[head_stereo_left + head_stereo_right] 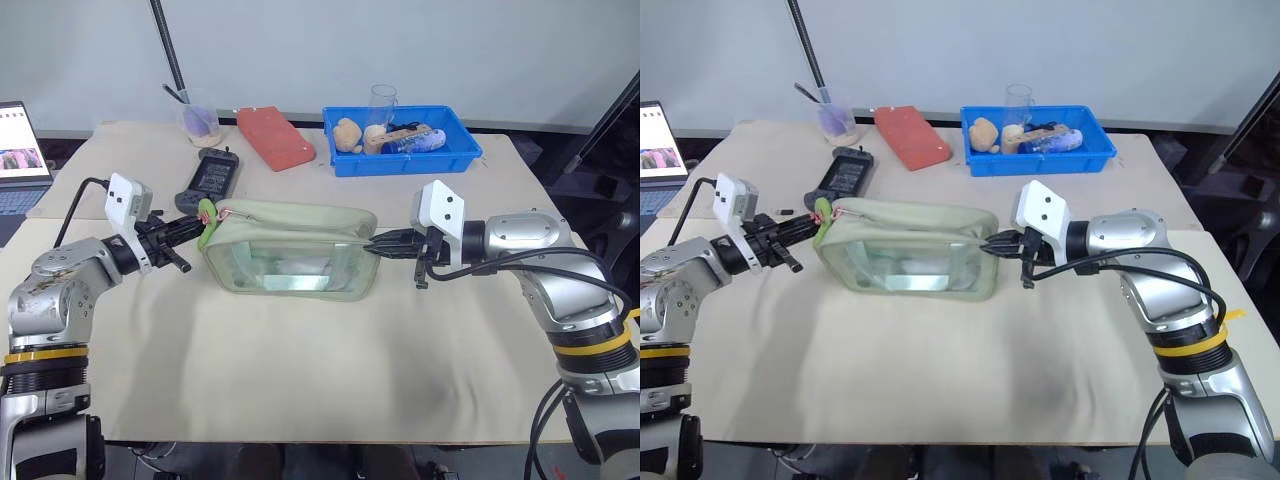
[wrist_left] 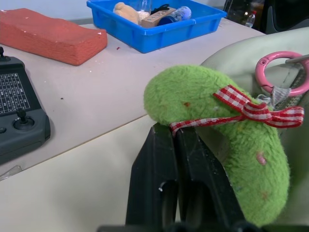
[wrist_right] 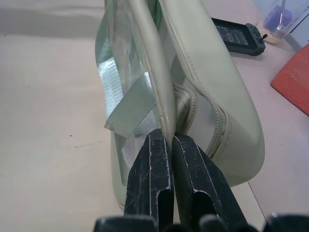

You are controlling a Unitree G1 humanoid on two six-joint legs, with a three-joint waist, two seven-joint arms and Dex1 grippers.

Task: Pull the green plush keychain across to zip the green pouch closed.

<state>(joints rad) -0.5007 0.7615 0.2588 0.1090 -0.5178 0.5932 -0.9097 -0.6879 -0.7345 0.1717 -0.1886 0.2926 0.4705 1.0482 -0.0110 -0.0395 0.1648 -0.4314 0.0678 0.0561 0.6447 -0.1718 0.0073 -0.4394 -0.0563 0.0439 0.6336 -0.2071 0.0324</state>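
The green pouch (image 1: 290, 250) lies mid-table on the beige cloth, its long axis running left to right across your view, zipper edge up and clear window panel facing you. Its 9 o'clock end carries the green plush keychain (image 1: 207, 223), and its 3 o'clock end sits at the right gripper.

The left gripper (image 1: 194, 229) comes in level from 9 o'clock, fingers together and clamped on the keychain. In the left wrist view the plush (image 2: 217, 140) lies across the fingertips (image 2: 178, 145), its long axis slanting down away from the pouch top, a red-checked ribbon (image 2: 251, 111) tied round it and a pink ring (image 2: 282, 72) linking it to the zipper. How much plush sits between the fingers you cannot make out.

The right gripper (image 1: 378, 243) comes in from 3 o'clock, fingers shut on the pouch's end seam (image 3: 166, 121).

At 12 o'clock of the pouch you see a blue tray (image 1: 400, 155), a red brick-like block (image 1: 275, 138) and a black handheld controller (image 1: 212, 177). The tray's contents include a tan plush toy, a wooden block and a blue bottle. A laptop (image 1: 20, 150) at 10 o'clock is cut off by the frame edge.
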